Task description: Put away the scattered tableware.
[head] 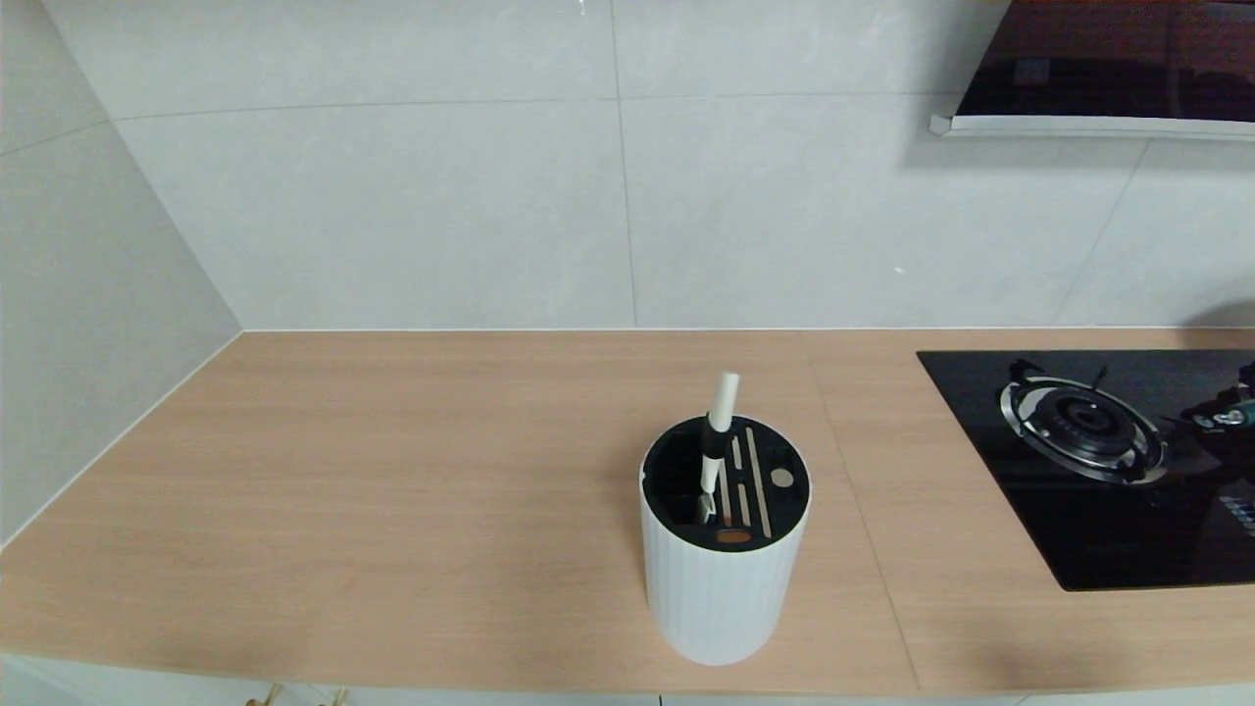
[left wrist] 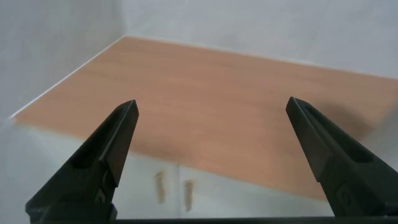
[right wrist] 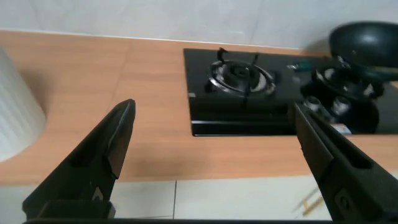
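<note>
Your white-handled utensil (head: pixel 719 431) leans inside the white ribbed cylindrical holder (head: pixel 724 579) on the wooden countertop (head: pixel 392 471), seemingly stowed, which is likely why the left gripper (left wrist: pixel 211 106) and right gripper (right wrist: pixel 212 107) hang spread wide, empty.

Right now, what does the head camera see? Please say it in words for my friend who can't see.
A white ribbed holder stands on a wooden counter, with one white-handled utensil standing in its black top. A black gas stove lies to the right, with a tiled wall behind.
</note>
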